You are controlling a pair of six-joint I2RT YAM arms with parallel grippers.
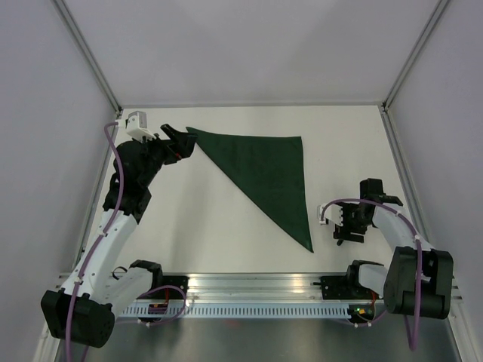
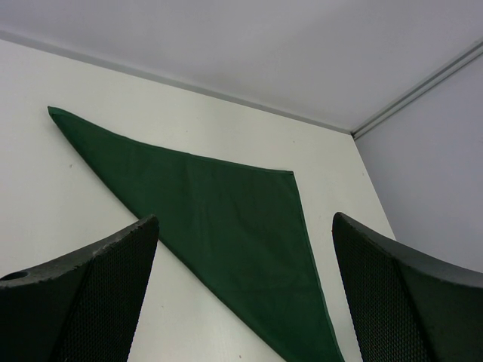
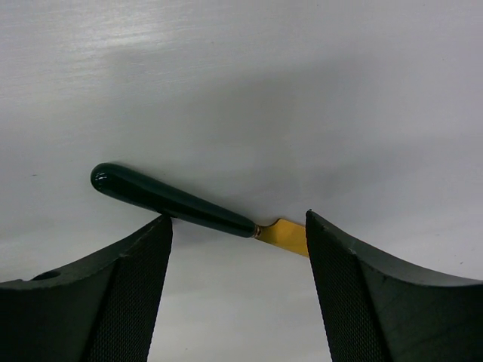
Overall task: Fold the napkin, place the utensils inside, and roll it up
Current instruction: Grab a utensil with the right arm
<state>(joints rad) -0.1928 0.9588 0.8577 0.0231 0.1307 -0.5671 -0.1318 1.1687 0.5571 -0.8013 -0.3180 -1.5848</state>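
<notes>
Already the napkin lies on the table, folded into a triangle. The left end effector hovers spread at the napkin's far left corner. Right of the napkin, the right end effector hangs spread over the small knife, probably to pick it up.

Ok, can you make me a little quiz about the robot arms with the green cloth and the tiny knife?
1. True or false: the thin dark green cloth napkin lies folded into a triangle.
2. The small knife with a dark handle and golden blade lies: A) on top of the napkin; B) on the white table, between the fingers of the right gripper; C) lifted in the air.
3. Fill in: the left gripper, by the napkin's far-left corner, has its jaws ____.
Key: 1 true; 2 B; 3 open.
</notes>
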